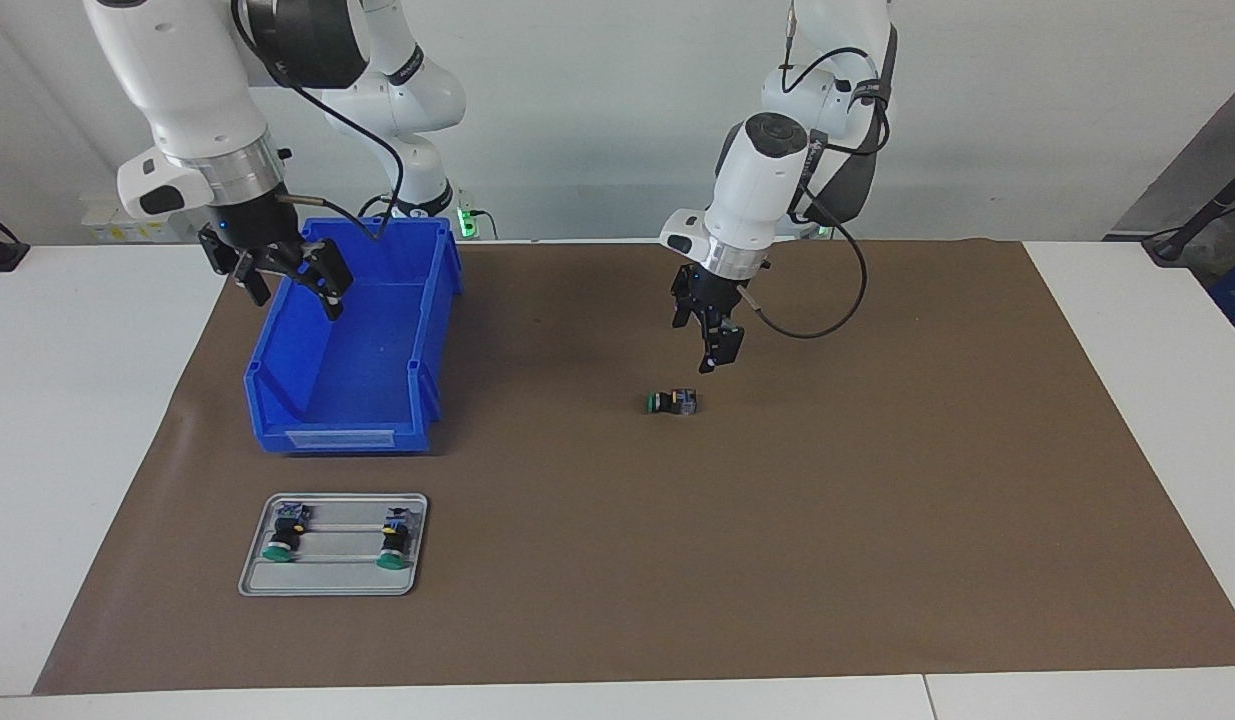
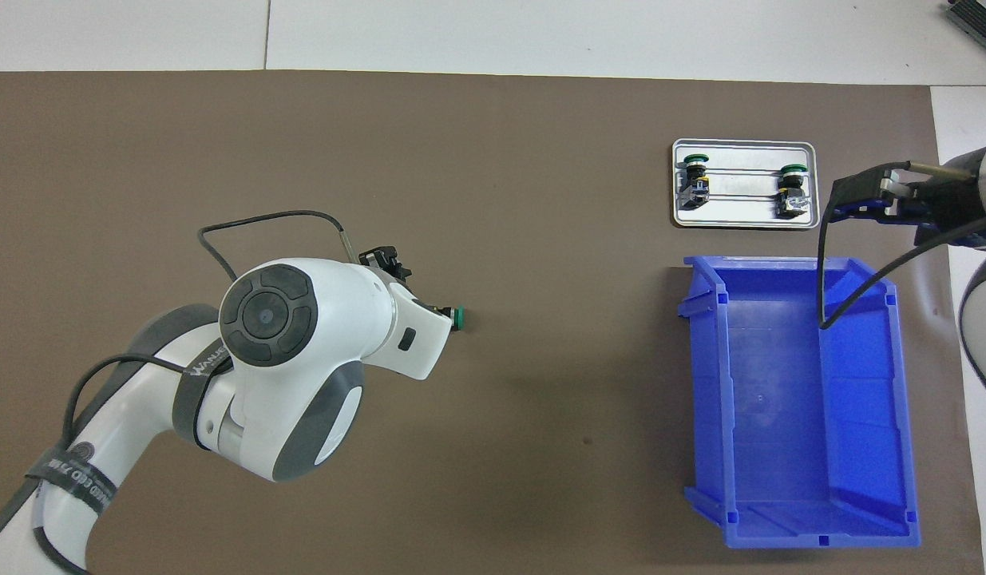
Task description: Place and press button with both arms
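Two high cameras, half a turn apart

We look from one camera across the table toward the robots, high and well back, taking in the whole brown paper mat [image 1: 877,560]; from the other we look steeply down from above the robots' end, closer in. Both views share the open blue plastic bin [image 1: 352,350] [image 2: 796,399], the grey metal tray [image 1: 334,580] [image 2: 744,222] and the mat's middle.

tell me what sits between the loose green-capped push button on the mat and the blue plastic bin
Nothing: in the facing view only bare brown mat lies between the loose green-capped button and the blue bin.
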{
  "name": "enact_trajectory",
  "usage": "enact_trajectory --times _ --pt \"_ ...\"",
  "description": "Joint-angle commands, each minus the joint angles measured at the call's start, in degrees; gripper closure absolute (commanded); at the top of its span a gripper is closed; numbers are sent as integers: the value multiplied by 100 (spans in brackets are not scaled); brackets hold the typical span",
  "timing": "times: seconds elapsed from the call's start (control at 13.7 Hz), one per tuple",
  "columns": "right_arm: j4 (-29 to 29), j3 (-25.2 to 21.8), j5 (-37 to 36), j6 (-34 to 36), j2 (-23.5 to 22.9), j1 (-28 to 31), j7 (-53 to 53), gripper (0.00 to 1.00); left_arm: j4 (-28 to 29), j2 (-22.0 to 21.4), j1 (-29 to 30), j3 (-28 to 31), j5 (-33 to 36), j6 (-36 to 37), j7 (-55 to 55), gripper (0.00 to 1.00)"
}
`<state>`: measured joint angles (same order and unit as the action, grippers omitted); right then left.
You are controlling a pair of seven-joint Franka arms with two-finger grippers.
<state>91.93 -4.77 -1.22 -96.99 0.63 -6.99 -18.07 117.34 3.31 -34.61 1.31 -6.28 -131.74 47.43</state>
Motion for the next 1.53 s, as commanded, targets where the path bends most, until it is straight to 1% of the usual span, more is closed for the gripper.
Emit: enact_trajectory --times 0.0,0.07,0.22,0.36,0.44,0.51,0.65,0.8,0.95,1.16,1.46 --pt "429 46 -1 -65 244 67 198 0 -114 344 -238 123 180 -142 91 0" --pt "701 46 -1 -178 392 23 190 0 -254 546 -309 124 180 -142 57 0" --pt "704 46 68 -232 385 40 224 0 -509 854 -441 132 180 -133 -232 0" --pt "485 55 113 248 341 84 513 0 -904 1223 -625 150 189 -28 -523 0" --pt "344 46 95 477 298 93 741 0 -1019 1407 -713 159 189 -2 -672 0" --pt "308 37 95 558 280 102 908 0 -1029 1488 -783 167 206 -1 -691 0" --pt "325 37 -1 567 280 93 963 0 -1020 1523 -775 176 495 -10 -700 0" --pt "334 20 -141 690 358 102 1286 0 -985 1602 -740 176 532 -19 -700 0" --pt "334 20 -247 725 411 93 1332 0 -968 1681 -723 176 532 -36 -700 0" --pt "509 37 -248 691 516 67 1323 0 -941 1691 -679 176 760 -45 -691 0" --pt "545 28 -142 690 526 145 1157 0 -819 1761 -617 176 769 -290 -691 0"
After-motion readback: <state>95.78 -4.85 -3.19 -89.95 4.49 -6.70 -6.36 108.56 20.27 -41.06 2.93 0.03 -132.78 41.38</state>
